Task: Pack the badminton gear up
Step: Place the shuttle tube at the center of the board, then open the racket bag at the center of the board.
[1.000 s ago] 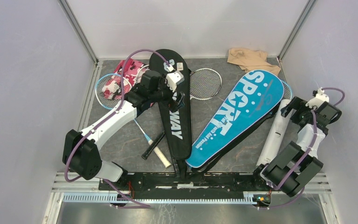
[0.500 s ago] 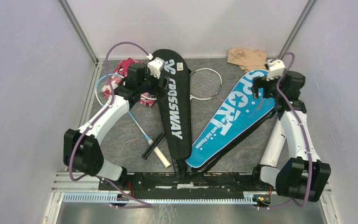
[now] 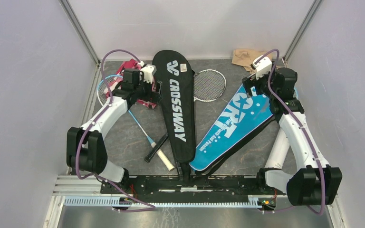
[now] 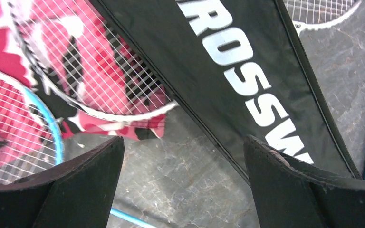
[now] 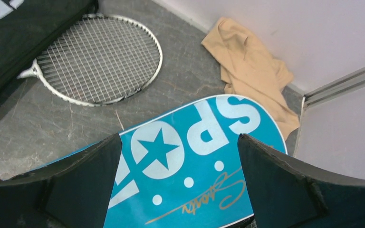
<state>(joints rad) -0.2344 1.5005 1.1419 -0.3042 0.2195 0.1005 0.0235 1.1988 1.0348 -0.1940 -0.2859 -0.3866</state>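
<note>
Two open, empty grippers are hovering: left gripper (image 4: 183,142) far left beside the black cover (image 4: 247,71), right gripper (image 5: 179,137) over the blue cover (image 5: 185,180) far right; rackets (image 3: 209,84) are lying loose; packing is seemingly all remaining

On the dark grey mottled tabletop (image 3: 123,137), a crumpled beige cloth (image 5: 252,66) lies far right, a pink camouflage cloth (image 4: 128,127) (partly covered) far left.

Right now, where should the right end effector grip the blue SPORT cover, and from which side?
Likely the rounded wide end of the blue SPORT cover, approached from above: it lies flat on the table, that edge is uncovered, and the open right end effector hovers over it.
</note>
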